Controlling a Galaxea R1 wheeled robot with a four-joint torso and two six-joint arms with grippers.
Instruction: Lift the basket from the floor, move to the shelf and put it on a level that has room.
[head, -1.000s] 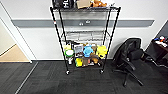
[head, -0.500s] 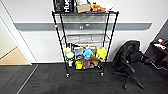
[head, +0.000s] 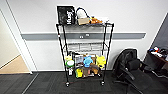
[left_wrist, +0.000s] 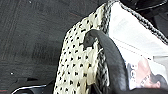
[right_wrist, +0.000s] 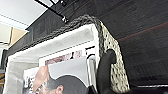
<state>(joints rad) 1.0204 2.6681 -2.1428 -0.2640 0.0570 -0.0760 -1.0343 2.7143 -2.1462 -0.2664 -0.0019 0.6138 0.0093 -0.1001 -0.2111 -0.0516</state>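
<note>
left end effector (left_wrist: 107, 67) clamped over one end wall of basket (left_wrist: 77, 65); right end effector (right_wrist: 103, 72) clamped over the opposite end. basket slung between both arms, clear of floor (left_wrist: 27, 37). shelf (head: 84, 53) dead ahead; second level (head: 86, 47) empty, top crowded. office chair (head: 131, 67) stands right of shelf.

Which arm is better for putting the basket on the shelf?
Neither alone, I think. The left pincer and right pincer each grip a wall of the basket, and the shelf stands straight ahead, so both should lift together.
</note>
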